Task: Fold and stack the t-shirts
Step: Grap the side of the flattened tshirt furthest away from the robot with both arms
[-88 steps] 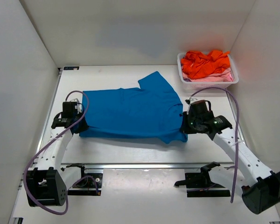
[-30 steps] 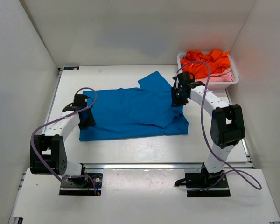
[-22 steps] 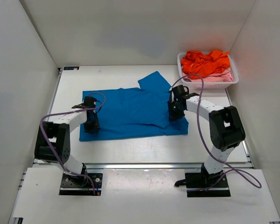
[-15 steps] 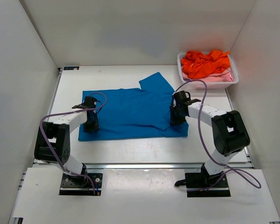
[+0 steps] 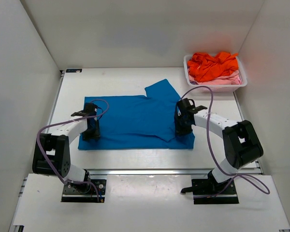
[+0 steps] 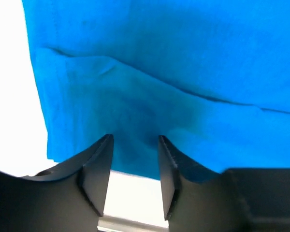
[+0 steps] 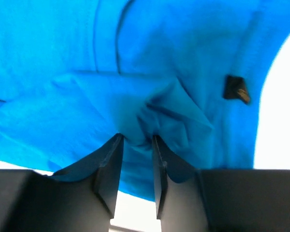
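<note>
Blue shirt, bright and plain, lies spread on the table, left of and nearer the arms than the basket. It forms a broad, mostly flat rectangle. One short sleeve juts from the far edge toward the basket, close to its left wall but not touching it. A long crease runs across the cloth in the left wrist view. A small dark tag shows in the right wrist view.

The right gripper sits on the shirt end nearer the basket, its jaws opening on a puckered bunch of blue cloth. The left gripper sits on the end farthest from the basket, near the hem, its jaws set wider and opening over a fold whose wrinkles gather between them.

The basket holds a crumpled orange shirt heaped on a pink shirt.
</note>
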Robot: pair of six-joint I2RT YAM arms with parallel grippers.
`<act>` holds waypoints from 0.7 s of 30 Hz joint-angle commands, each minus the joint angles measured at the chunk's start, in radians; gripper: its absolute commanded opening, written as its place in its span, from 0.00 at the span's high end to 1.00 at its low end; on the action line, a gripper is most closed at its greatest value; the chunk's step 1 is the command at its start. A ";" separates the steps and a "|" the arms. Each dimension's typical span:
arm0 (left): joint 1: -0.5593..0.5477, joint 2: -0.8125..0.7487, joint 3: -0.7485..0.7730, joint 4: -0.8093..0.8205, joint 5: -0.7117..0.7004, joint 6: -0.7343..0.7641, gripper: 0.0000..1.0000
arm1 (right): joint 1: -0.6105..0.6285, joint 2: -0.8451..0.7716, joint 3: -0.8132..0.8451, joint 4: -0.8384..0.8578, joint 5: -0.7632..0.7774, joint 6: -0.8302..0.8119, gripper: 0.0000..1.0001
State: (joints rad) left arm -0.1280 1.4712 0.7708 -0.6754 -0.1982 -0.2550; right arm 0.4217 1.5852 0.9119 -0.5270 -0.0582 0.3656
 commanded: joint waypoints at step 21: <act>0.111 0.380 0.646 0.152 -0.047 0.105 0.28 | -0.064 0.495 0.953 -0.080 0.093 -0.293 0.32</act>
State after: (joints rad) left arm -0.0303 1.8256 1.3380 -0.5667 -0.2031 -0.1715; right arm 0.3779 2.0312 1.7451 -0.6502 0.0261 0.1181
